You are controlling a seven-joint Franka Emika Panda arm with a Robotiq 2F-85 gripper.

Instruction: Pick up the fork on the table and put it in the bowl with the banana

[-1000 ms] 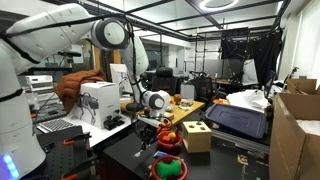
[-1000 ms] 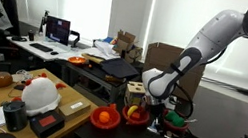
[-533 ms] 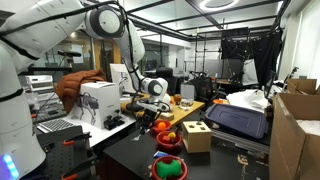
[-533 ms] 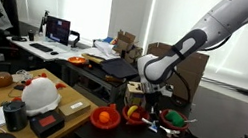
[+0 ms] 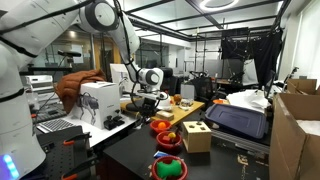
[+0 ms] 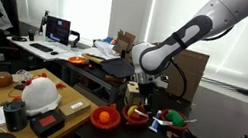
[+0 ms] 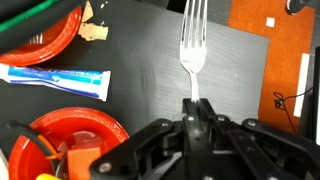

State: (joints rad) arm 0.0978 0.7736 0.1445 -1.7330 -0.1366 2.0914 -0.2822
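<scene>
My gripper (image 7: 197, 108) is shut on the handle end of the silvery fork (image 7: 192, 45), whose tines point away over the black table (image 7: 150, 60). The red bowl with the banana (image 7: 95, 128) holds yellow and orange fruit pieces at the lower left of the wrist view. In both exterior views the gripper (image 5: 150, 99) (image 6: 139, 89) hangs in the air above the table, beside that bowl (image 5: 163, 127) (image 6: 138, 115). The fork is hard to make out in the exterior views.
A toothpaste tube (image 7: 55, 80) lies between the fruit bowl and a second red bowl with green contents (image 7: 45, 35). A red bowl (image 5: 168, 168) and a wooden box (image 5: 196, 135) stand nearby. An orange surface (image 7: 275, 25) borders the table.
The arm has risen from low over the table and swung back towards the red bowls, with the gripper staying shut.
</scene>
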